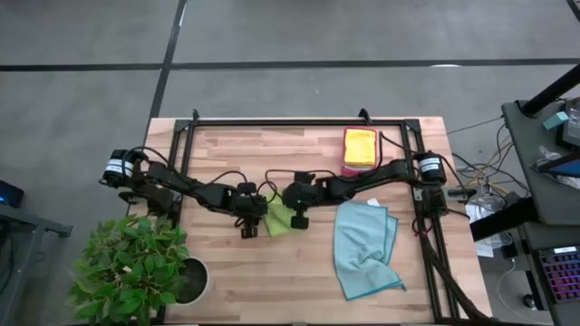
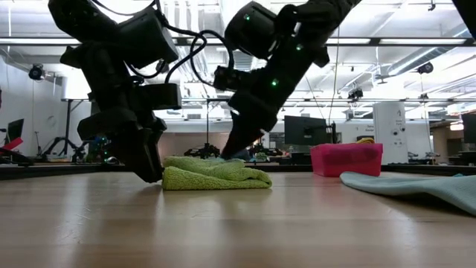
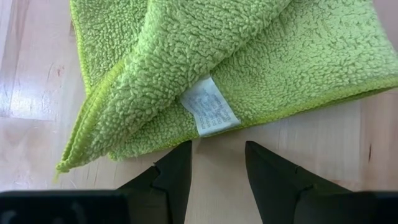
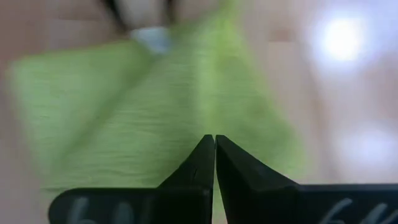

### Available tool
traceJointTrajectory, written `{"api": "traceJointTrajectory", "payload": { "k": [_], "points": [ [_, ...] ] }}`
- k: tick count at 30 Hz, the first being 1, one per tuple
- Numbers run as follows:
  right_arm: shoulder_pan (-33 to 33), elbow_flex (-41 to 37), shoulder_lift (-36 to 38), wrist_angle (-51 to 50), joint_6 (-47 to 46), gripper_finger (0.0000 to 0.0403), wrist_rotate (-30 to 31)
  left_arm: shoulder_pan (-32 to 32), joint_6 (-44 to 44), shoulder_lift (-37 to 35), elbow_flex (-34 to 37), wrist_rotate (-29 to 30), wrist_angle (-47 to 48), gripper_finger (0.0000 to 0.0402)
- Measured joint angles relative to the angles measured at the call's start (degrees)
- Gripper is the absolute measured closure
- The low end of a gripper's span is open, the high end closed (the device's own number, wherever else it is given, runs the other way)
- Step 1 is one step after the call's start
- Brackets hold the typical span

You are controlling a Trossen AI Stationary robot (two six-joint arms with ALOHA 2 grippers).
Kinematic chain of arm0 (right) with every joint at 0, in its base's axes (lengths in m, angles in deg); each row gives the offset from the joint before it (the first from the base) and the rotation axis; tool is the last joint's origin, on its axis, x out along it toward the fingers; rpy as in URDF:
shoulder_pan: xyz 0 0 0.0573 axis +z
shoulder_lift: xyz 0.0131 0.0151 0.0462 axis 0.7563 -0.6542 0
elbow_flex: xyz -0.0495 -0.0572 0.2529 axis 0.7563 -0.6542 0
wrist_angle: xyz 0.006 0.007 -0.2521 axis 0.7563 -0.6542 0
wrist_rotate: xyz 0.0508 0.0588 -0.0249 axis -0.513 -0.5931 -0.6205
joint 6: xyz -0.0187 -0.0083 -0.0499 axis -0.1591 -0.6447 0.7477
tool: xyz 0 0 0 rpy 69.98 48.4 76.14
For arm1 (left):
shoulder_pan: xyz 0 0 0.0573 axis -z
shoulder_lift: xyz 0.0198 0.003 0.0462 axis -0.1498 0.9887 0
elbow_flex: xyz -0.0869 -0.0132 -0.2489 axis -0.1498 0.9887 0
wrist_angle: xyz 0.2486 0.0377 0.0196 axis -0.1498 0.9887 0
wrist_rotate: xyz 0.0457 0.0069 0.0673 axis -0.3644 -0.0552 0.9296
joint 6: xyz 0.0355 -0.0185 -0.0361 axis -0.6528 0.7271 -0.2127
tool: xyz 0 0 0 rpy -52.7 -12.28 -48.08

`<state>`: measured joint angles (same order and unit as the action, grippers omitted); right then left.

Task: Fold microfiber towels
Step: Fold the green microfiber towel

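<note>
My left gripper (image 3: pixel 217 163) stands parted just beside the folded green towel (image 3: pixel 249 68), holding nothing; only this wrist view clearly shows its white label (image 3: pixel 210 113). My right gripper (image 4: pixel 214 149) is pinched shut above the cloth. From overhead, a blue towel (image 1: pixel 364 246) lies apart on the table (image 1: pixel 272 281).

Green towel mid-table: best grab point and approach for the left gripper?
Probably the loose folded-over flap edge of the green towel by its white tag. It lies just ahead of the open left gripper, which can slide in low along the table.
</note>
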<state>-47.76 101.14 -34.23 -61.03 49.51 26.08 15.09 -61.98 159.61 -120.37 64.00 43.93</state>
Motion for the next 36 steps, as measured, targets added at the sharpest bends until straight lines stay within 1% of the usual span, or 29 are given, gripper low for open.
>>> {"api": "traceJointTrajectory", "payload": {
  "k": [3,6,8,11,15,17,19,24,26,33,36],
  "points": [
    [1.2,-0.4,-1.0,3.4,-1.3,0.0394,-6.8,0.0,0.0,0.0,0.0,0.0,0.0,0.0267],
    [3.3,-0.6,-2.8,9.5,-2.0,0.0394,-11.4,0.0,0.0,0.0,0.0,0.0,0.0,0.0267],
    [4.9,-0.4,-4.3,13.7,-1.5,0.0394,-12.0,0.0,0.0,0.0,0.0,0.0,0.0,0.0267],
    [5.8,0.8,-5.9,17.1,0.8,0.0394,-12.0,0.0,0.0,0.0,0.0,0.0,-0.1,0.0267],
    [5.4,2.4,-5.5,17.2,1.0,0.0394,-9.9,0.0,0.0,0.0,0.0,0.0,0.0,0.0267],
    [5.4,2.6,-4.0,14.4,1.9,0.0394,-8.7,0.0,0.0,0.0,0.0,0.0,-0.1,0.0267],
    [5.5,2.6,-2.3,11.2,2.7,0.0394,-5.3,0.0,0.0,0.0,0.0,-0.1,0.0,0.0267],
    [4.5,2.5,1.2,2.2,5.2,0.0394,6.1,0.0,0.0,0.0,0.0,-0.1,0.0,0.0267],
    [3.5,2.5,1.3,0.1,5.0,0.0394,7.9,0.0,0.0,0.0,0.0,-0.1,-0.1,0.0267],
    [0.6,1.0,-0.9,-1.0,3.6,0.0394,7.5,0.0,0.0,0.0,0.0,-0.1,0.0,0.0267],
    [0.5,0.9,-1.8,-0.9,3.2,0.0394,3.3,0.0,0.0,0.0,0.0,-0.1,-0.1,0.0267]
  ]
}}
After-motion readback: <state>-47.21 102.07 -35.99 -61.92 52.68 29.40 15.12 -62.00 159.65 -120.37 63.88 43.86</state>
